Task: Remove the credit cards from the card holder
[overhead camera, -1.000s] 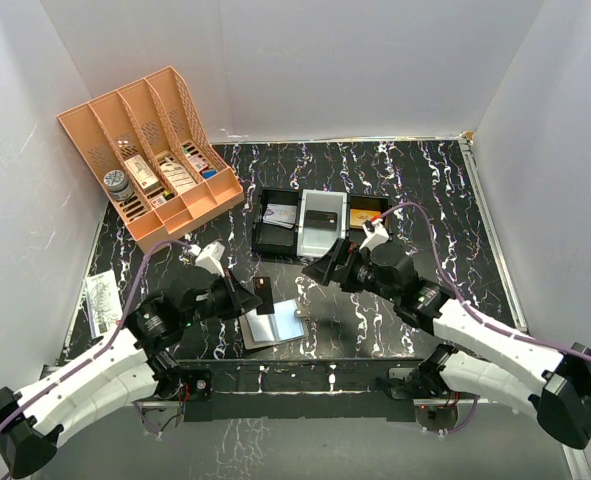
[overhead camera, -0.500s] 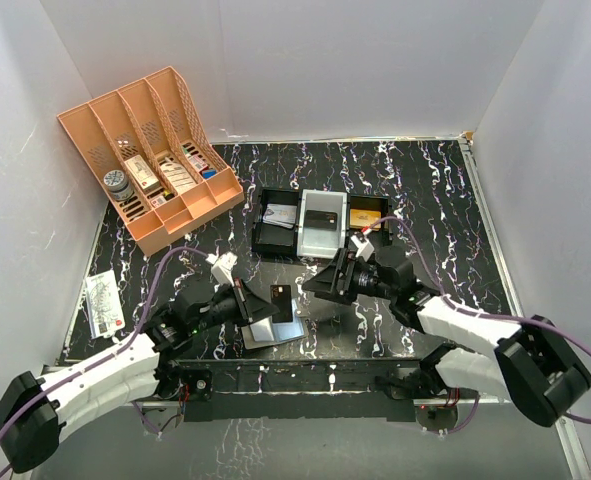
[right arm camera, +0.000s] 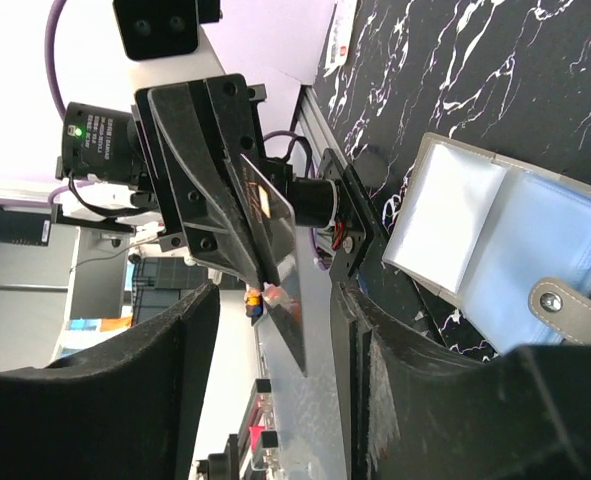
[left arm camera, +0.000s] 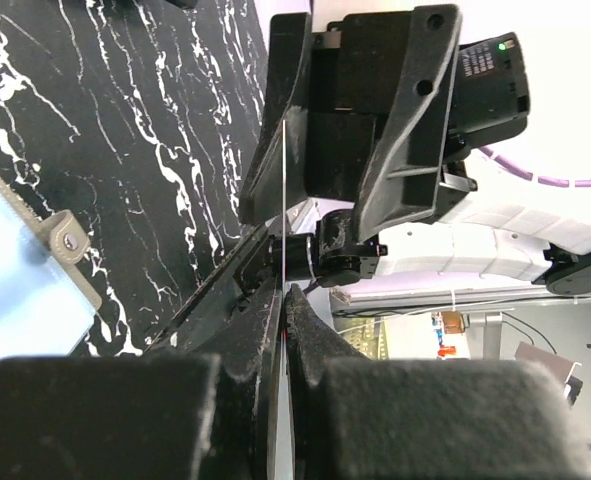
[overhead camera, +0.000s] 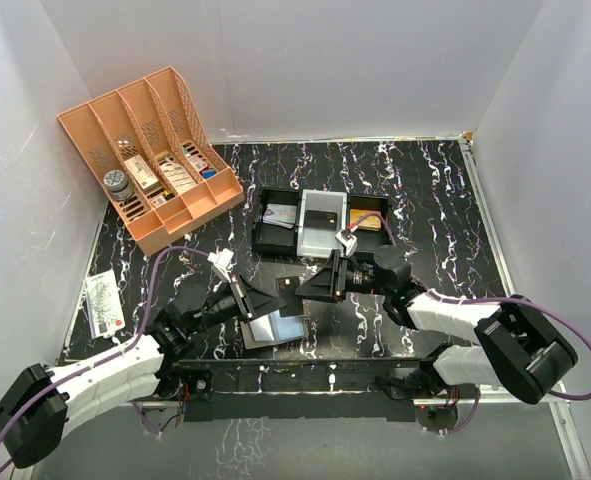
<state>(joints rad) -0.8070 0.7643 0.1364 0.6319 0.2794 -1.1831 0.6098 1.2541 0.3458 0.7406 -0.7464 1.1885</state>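
Your left gripper (overhead camera: 268, 299) is clamped on a card (overhead camera: 286, 288), lower centre of the top view. Your right gripper (overhead camera: 305, 290) straddles that card with its jaws apart, just above the open holder (overhead camera: 273, 328).

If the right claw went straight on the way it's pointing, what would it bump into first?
Most likely the credit card. The left gripper pinches it and holds it right before the right gripper, whose open fingers stand either side of it. How near is hard to tell.
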